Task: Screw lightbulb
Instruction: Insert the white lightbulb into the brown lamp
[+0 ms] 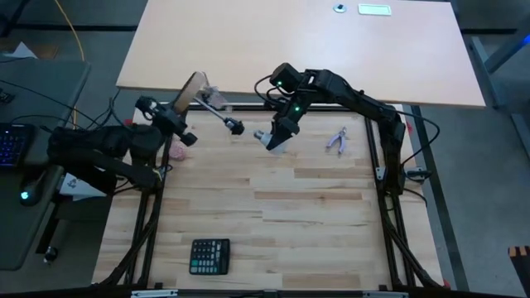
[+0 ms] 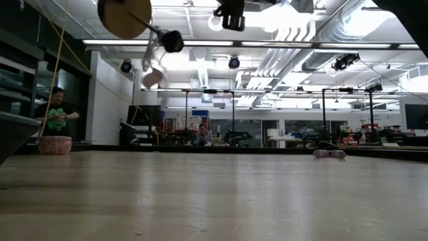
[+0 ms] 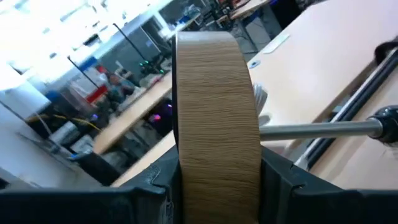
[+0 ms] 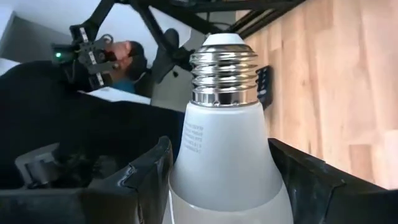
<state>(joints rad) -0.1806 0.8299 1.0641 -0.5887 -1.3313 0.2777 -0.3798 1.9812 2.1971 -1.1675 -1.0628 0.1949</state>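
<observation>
My left gripper (image 1: 176, 114) is shut on a round wooden disc (image 1: 192, 89), held high over the table's far left. A metal rod (image 3: 317, 129) runs from the disc's face to a black socket (image 1: 235, 127). My right gripper (image 1: 280, 136) is shut on the white lightbulb (image 1: 264, 140), a short way to the right of the socket. The bulb's silvery screw base (image 4: 224, 78) points away from the gripper. In the low view the disc (image 2: 124, 17) and the socket (image 2: 171, 41) sit high above the table. My left gripper pinches the wooden disc across its thickness, one finger (image 3: 158, 186) on each flat face beside the rim (image 3: 214, 143). The disc is lifted clear of the table and stands on edge, with the rod and socket sticking out sideways. My right gripper pinches the bulb's white body (image 4: 224, 162) between its two fingers (image 4: 149, 174), one on each side. The screw base sticks out beyond the fingertips. The bulb is lifted clear of the table.
A black calculator (image 1: 209, 256) lies near the table's front left. A small metal tool (image 1: 338, 142) lies at the far right. A pink thing (image 1: 178, 151) sits at the far left, and a clear wrapper (image 1: 212, 99) shows near the disc. People show in the room behind.
</observation>
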